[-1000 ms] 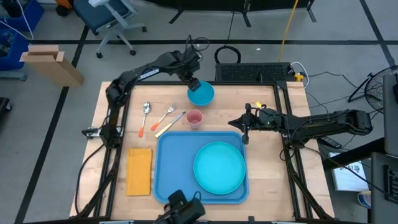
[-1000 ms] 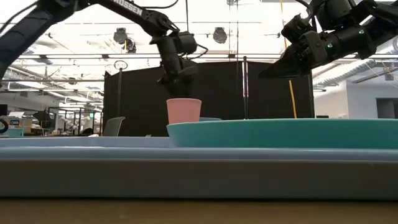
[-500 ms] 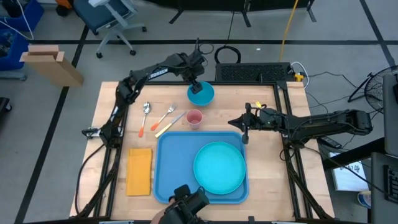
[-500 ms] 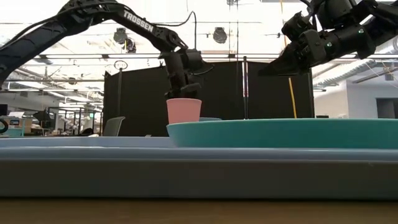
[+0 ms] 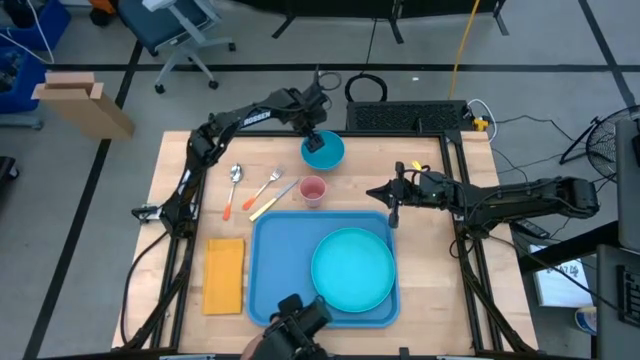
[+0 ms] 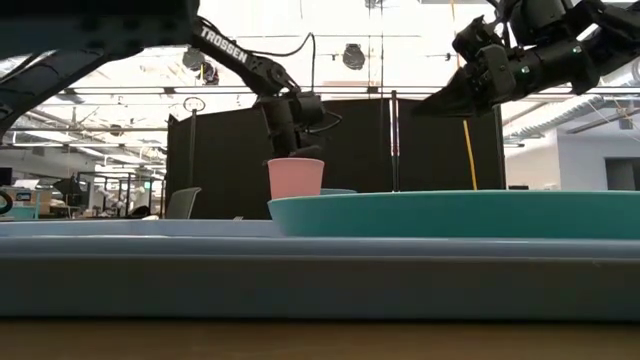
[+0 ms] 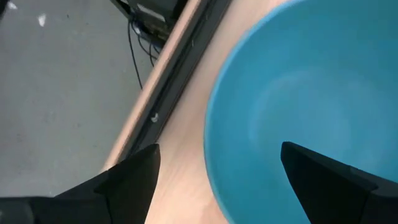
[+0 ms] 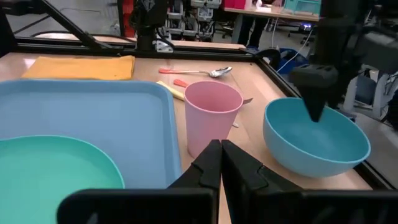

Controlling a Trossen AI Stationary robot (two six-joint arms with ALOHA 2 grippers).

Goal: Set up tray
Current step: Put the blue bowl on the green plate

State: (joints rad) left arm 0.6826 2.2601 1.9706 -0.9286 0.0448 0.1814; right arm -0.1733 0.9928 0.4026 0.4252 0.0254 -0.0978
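Note:
The light-blue tray lies on the table's near half with the round teal plate flat in its right part. A blue bowl stands near the far edge. My left gripper is open over the bowl's far-left rim. In the left wrist view one finger is inside the bowl and one outside, and I see no touch. My right gripper is shut and hovers off the tray's far right corner, pointing at the pink cup.
A yellow-orange napkin lies left of the tray. A spoon, a fork and a yellow-handled utensil lie beyond the tray's far left corner. The table's far rail runs close behind the bowl.
My left gripper has come down toward the blue bowl's rim and now straddles it, still open. The bowl, cup, tray and plate have stayed in place.

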